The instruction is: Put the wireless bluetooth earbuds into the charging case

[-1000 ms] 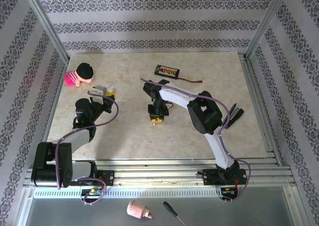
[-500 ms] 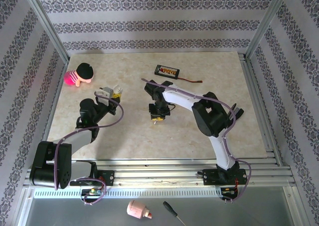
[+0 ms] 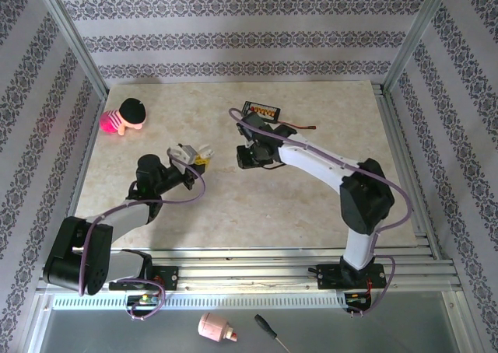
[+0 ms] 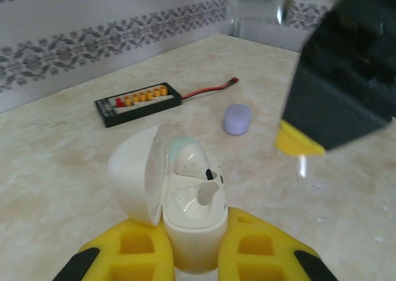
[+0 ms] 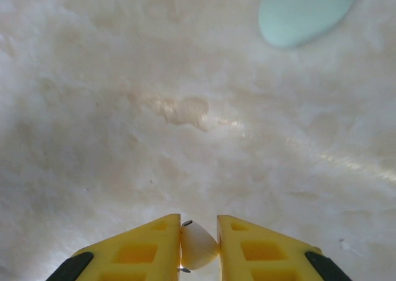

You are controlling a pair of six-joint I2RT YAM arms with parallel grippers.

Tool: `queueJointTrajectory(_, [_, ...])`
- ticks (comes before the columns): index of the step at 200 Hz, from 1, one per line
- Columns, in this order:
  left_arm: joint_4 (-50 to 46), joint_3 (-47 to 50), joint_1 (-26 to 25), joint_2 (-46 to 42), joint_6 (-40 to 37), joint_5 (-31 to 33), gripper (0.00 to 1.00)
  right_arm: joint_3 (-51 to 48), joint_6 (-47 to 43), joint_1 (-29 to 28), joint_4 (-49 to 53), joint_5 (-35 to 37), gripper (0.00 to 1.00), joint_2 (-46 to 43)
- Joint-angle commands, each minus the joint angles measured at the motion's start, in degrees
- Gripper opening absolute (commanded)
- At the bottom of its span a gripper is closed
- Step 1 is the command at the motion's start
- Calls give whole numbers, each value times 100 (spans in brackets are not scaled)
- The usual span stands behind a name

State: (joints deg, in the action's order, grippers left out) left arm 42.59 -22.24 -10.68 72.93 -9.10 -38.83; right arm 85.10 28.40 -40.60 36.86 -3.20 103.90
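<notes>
My left gripper (image 4: 193,219) is shut on a white charging case (image 4: 189,197), held upright with its lid swung open to the left. One whitish earbud (image 4: 192,160) sits in the far socket; the near socket is bare. My right gripper (image 5: 198,233) is shut on another white earbud (image 5: 198,247), above bare table. From above, the left gripper (image 3: 198,155) and right gripper (image 3: 251,159) stand close together near the table's middle. The right gripper's black body and yellow tip (image 4: 299,143) hang just right of the case.
A small lavender rounded piece (image 4: 237,119) lies beyond the case. A mint-green rounded piece (image 5: 305,8) lies ahead of the right gripper. A black board with a red wire (image 3: 261,110) is at the back, a doll (image 3: 124,116) at the far left.
The left gripper has carried the case right, toward the middle. The right arm has stretched out and its gripper has moved up and back, still holding the earbud.
</notes>
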Motion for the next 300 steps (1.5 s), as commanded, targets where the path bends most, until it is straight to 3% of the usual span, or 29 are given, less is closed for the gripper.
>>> queueJointTrajectory(1, [-255,-225,-169,92,-419,-454,1,15,-445,23,-100,454,21,-356])
queueJointTrajectory(57, [-256,-501,-275,493,-460,-1023,1,349,-1008,-315,-150,907,21,-647])
queueJointTrajectory(146, [-260,-819,-333,765,-80,-1773,2,674,-1645,-849,-643,744,21,-574])
queueJointTrajectory(300, [120,-945,-331,837,540,-1736,1,436,-1748,-924,-547,628,19,-528])
